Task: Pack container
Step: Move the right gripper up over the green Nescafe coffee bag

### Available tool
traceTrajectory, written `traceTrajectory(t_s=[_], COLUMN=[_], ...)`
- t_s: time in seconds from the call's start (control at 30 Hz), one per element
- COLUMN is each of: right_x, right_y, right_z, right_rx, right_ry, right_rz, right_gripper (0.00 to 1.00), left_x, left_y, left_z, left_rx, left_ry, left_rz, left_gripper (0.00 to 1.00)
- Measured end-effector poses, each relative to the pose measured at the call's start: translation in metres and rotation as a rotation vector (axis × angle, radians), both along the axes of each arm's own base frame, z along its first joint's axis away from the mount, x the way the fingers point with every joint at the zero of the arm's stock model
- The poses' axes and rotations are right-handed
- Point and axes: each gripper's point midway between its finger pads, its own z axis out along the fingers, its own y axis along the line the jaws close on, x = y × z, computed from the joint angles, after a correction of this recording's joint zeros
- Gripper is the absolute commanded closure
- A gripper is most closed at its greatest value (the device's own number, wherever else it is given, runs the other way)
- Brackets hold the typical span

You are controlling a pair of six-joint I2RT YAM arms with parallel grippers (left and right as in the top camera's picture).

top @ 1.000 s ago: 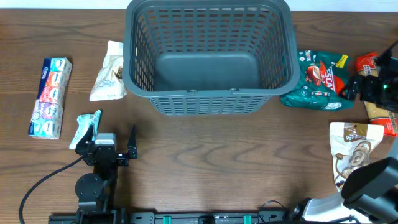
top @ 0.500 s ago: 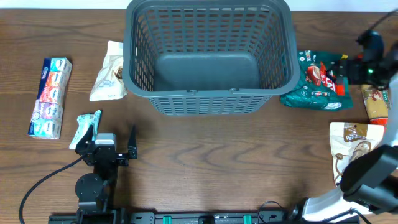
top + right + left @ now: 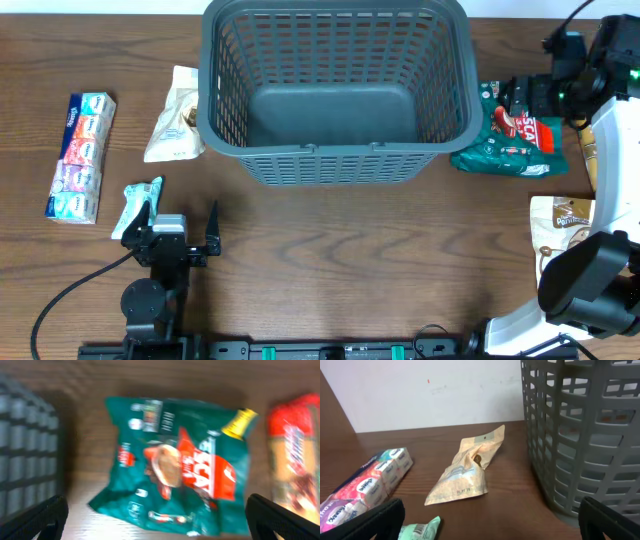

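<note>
- A dark wood-grain counter (image 3: 330, 270) fills the overhead view; the left wrist view shows a white wall behind it.
- The container (image 3: 330, 165), a large dark grey basket with slotted walls and a thick rim, stands upright at the far middle of the counter, its solid bottom in plain view. Its lattice wall fills the right of the left wrist view (image 3: 585, 435) and the left edge of the right wrist view (image 3: 25, 445).
- The left tool (image 3: 175, 222) sits low at the near left, jaws spread wide and gripping nothing. Its camera looks along the counter (image 3: 490, 525) toward the container.
- A small mint-green pack (image 3: 140, 205) lies just beside the left tool's outer finger.
- A beige pouch (image 3: 175, 115) lies flat just left of the container; whether they touch I cannot tell. It also lies mid-frame in the left wrist view (image 3: 467, 467).
- A multipack of tissues (image 3: 80, 155) lies well left of the pouch.
- The right tool (image 3: 535, 98) hangs at the far right, above a green snack bag (image 3: 505, 135), released, with nothing between its jaws. Its own view is blurred, with the bag (image 3: 170, 465) centred between the fingers.
- The green bag lies close against the container's right wall.
- A red-and-tan pack (image 3: 295, 460) lies just right of the green bag.
- A tan cookie bag (image 3: 560, 235) lies nearer on the right, partly under the arm.
</note>
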Motion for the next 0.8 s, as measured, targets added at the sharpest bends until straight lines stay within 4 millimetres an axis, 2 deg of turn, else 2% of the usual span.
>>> traceTrajectory(t_s=[0.17,0.33,0.47,0.67,0.73,0.8], right_x=[-0.016,-0.023,-0.030,-0.038,-0.039,-0.036], right_y=[-0.032,-0.051,-0.054,-0.049,-0.046,-0.044], right_z=[-0.005,-0.012,-0.040,-0.102,-0.111,-0.111], right_rx=[-0.066,-0.104,-0.092,-0.047,-0.026,-0.015], right_ry=[0.061,0.094,0.189,0.365,0.383,0.372], right_rz=[-0.204,-0.275,-0.280,-0.262,-0.255,-0.250], right_gripper=[0.01,0.01,0.01,0.01,0.01,0.01], left_x=[0.000,0.000,0.000,0.000,0.000,0.000], left_y=[0.000,0.000,0.000,0.000,0.000,0.000], left_z=[0.000,0.000,0.000,0.000,0.000,0.000], left_rx=[0.000,0.000,0.000,0.000,0.000,0.000], left_ry=[0.000,0.000,0.000,0.000,0.000,0.000], left_rz=[0.000,0.000,0.000,0.000,0.000,0.000], left_gripper=[0.01,0.01,0.01,0.01,0.01,0.01])
